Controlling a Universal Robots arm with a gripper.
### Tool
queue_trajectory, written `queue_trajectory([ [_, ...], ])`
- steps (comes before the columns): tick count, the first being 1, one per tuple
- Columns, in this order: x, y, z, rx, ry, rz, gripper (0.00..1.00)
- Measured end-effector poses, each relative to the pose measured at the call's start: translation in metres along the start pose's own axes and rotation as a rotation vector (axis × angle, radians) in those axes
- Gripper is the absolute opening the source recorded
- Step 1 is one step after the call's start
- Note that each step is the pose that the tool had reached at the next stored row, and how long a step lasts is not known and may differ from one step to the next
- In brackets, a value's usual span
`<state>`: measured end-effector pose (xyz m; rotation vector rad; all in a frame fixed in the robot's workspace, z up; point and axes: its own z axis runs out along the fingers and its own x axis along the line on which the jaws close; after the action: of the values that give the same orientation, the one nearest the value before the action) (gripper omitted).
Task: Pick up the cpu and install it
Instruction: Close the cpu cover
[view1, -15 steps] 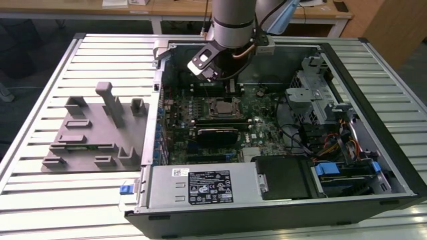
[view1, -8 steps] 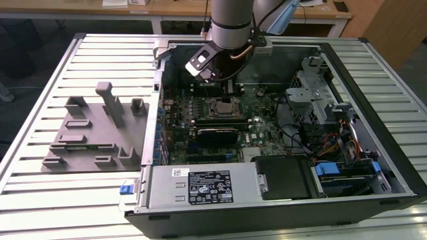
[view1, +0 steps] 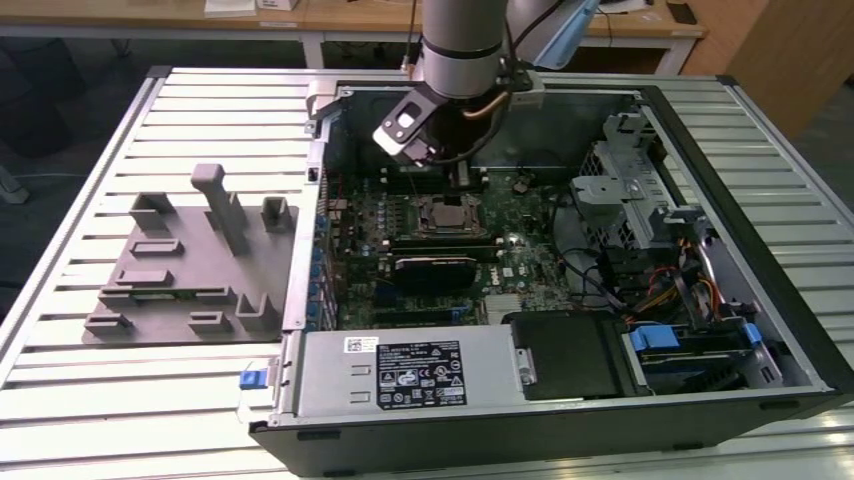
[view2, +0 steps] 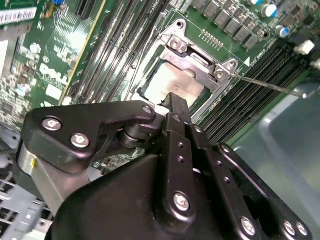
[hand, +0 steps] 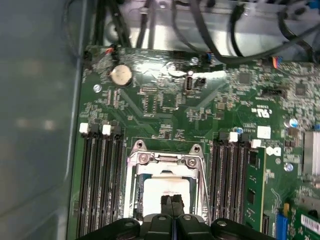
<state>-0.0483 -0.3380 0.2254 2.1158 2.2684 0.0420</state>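
The cpu (hand: 159, 187) lies flat in its socket on the motherboard, a pale square top framed by the metal socket plate (hand: 166, 159). In the second wrist view the cpu (view2: 167, 84) shows as a pale square inside the plate, just beyond the fingertips. My gripper (hand: 172, 204) is shut, its two dark fingers pressed together with nothing between them, tips right over the near part of the chip. Whether they touch it I cannot tell. In the exterior view my gripper (view1: 463, 183) hangs inside the open computer case, just behind the socket (view1: 447, 213).
A thin metal lever (view2: 270, 85) sticks out beside the socket. Memory slots (hand: 102, 185) flank it on both sides. The case wall (view1: 315, 200) stands at the exterior view's left, with a grey plastic fixture (view1: 187, 260) on the slatted table beyond. Drive bays and cables (view1: 641, 230) fill the exterior view's right.
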Motion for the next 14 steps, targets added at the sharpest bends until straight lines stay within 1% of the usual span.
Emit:
queue_trajectory([
  [14, 0.0000, 0.0000, 0.0003, -0.0024, 0.0077, -0.254, 0.11],
])
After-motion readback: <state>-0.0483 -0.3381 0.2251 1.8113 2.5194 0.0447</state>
